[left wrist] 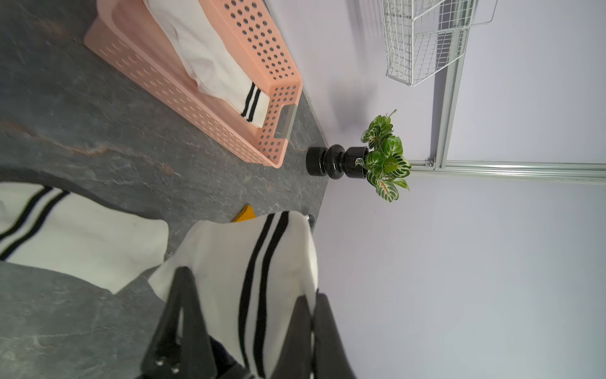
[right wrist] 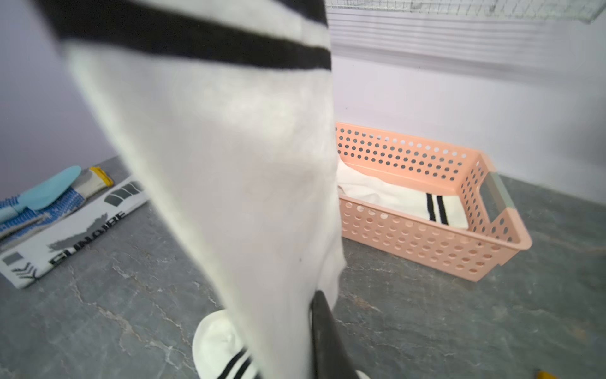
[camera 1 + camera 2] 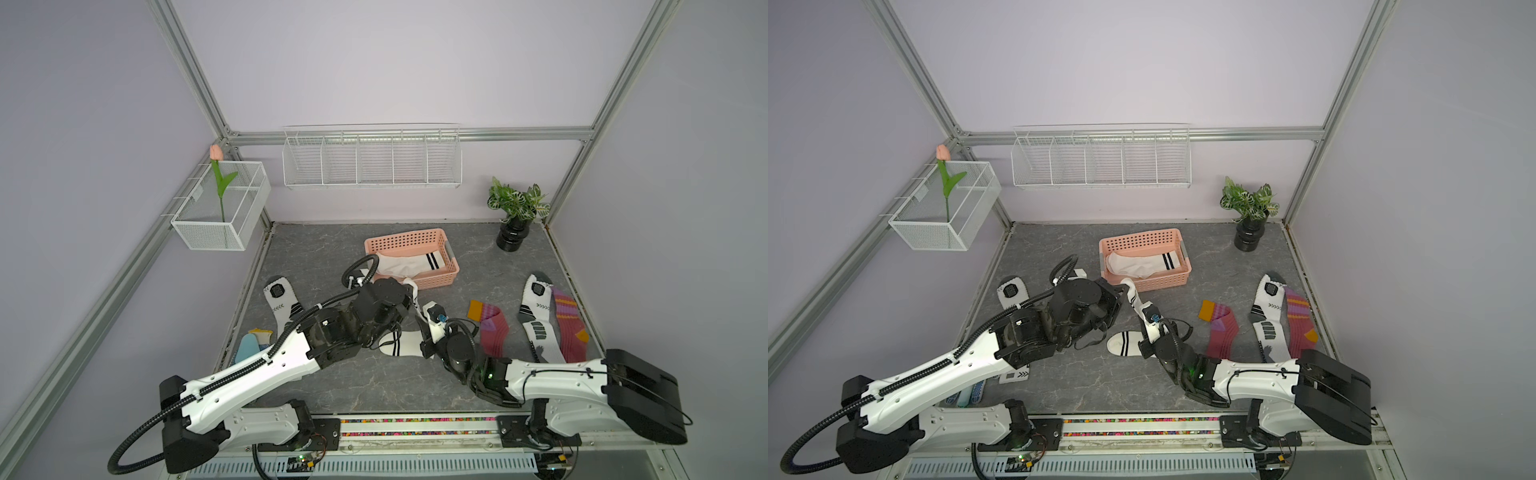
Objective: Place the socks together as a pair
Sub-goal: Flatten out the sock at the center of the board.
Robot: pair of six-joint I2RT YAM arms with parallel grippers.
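up in the air between both claws: a white sock point(image 3: 1133, 296) with two black stripes. left claw point(image 1: 249, 288) narrow, striped cuff pinched between its fingers. right claw point(image 3: 1145, 313) squeezed tight on the same sock lower down. flat on the grey surface point(image 3: 1092, 386) just below: a second striped sock point(image 3: 1125, 344). behind, in the pink basket point(image 3: 1144, 239), a third striped sock point(image 3: 1142, 264). far left, one sports sock point(image 3: 1011, 293). far right, the other sports sock point(image 3: 1268, 320) right beside a maroon sock point(image 3: 1300, 320); another maroon sock point(image 3: 1223, 332) near them.
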